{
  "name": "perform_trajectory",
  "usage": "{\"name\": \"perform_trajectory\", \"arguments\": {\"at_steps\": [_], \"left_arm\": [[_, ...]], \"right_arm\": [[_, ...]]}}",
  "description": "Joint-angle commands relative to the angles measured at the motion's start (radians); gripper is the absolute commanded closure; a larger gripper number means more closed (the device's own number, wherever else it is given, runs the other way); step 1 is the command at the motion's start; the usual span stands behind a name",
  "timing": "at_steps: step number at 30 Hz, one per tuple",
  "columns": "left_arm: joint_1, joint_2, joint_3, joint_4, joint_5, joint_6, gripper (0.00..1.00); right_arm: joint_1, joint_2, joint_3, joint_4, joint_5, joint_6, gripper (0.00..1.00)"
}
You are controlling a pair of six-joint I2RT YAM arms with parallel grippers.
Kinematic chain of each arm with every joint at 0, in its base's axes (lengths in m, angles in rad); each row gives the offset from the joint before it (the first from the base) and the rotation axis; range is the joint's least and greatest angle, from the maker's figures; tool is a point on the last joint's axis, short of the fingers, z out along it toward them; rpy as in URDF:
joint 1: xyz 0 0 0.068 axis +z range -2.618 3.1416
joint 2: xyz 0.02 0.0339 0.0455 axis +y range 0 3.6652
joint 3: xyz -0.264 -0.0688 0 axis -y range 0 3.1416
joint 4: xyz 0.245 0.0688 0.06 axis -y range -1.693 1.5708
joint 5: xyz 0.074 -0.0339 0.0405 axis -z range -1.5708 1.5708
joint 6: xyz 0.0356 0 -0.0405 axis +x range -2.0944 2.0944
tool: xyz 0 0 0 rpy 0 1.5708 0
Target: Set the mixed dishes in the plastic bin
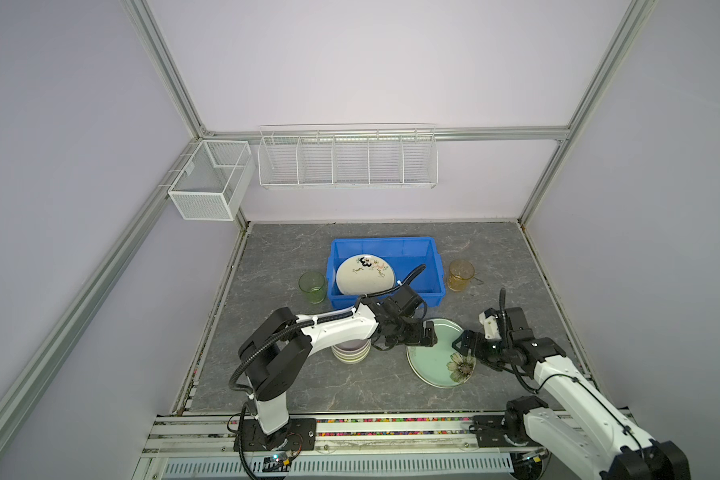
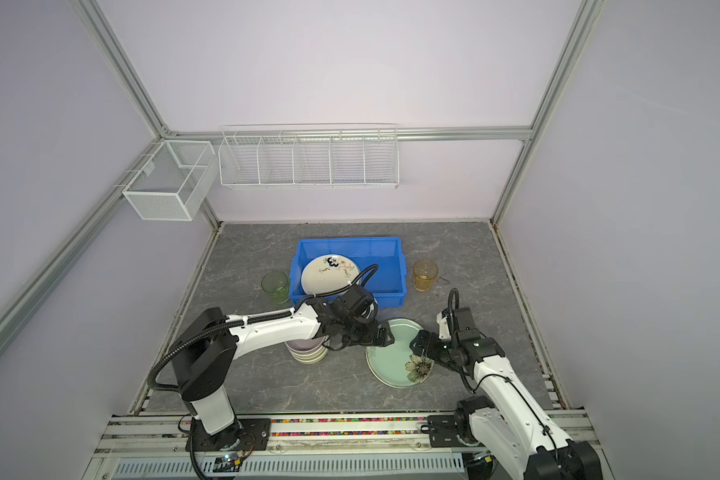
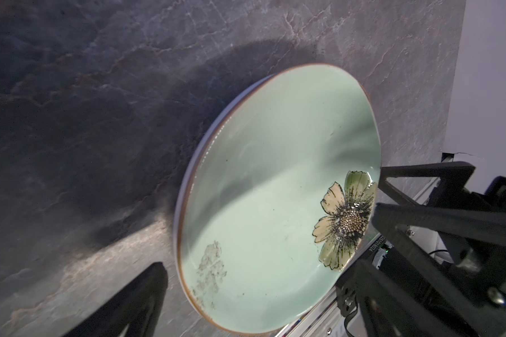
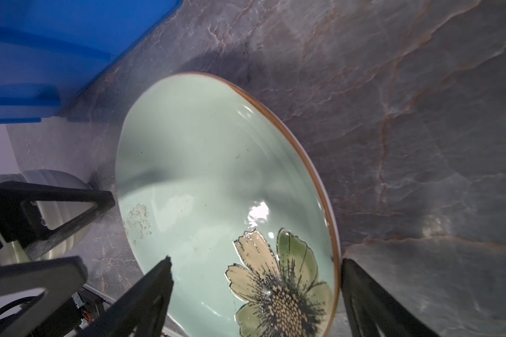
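A pale green floral plate [image 1: 435, 361] [image 2: 393, 361] lies on the grey table in front of the blue plastic bin [image 1: 385, 243] [image 2: 350, 243]. My right gripper [image 4: 256, 261] [image 1: 458, 344] is open and straddles the plate's rim by the flower, one finger over the plate and one outside it. My left gripper [image 1: 431, 334] [image 2: 385, 336] is open at the plate's opposite rim; both of its fingers [image 3: 146, 291] show in the left wrist view, one on each side of the plate's near part. A cream plate [image 1: 364, 276] leans inside the bin.
A green cup [image 1: 312, 286] stands left of the bin and an amber cup [image 1: 460, 275] right of it. A stack of small bowls [image 1: 350, 354] sits under the left arm. White wire baskets [image 1: 346, 160] hang on the back wall.
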Motion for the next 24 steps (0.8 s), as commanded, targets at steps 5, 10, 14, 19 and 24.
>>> {"name": "perform_trajectory", "arguments": {"at_steps": [5, 10, 14, 19, 24], "left_arm": [[-0.011, 0.044, 0.02, 0.026, 0.019, -0.009, 0.0], [-0.013, 0.042, 0.028, 0.042, 0.038, -0.019, 0.0], [-0.016, 0.039, 0.034, 0.06, 0.061, -0.032, 0.0], [-0.021, 0.032, 0.044, 0.071, 0.077, -0.044, 0.0], [-0.024, 0.027, 0.05, 0.09, 0.095, -0.057, 0.0]], "right_arm": [[-0.002, 0.017, -0.025, 0.046, -0.068, -0.011, 0.09], [-0.003, 0.025, -0.027, 0.068, -0.085, -0.011, 0.09], [-0.003, 0.023, -0.022, 0.076, -0.094, -0.009, 0.08], [0.001, 0.01, -0.011, 0.05, -0.066, -0.009, 0.07], [0.002, -0.02, -0.003, 0.017, -0.041, -0.008, 0.07]]}}
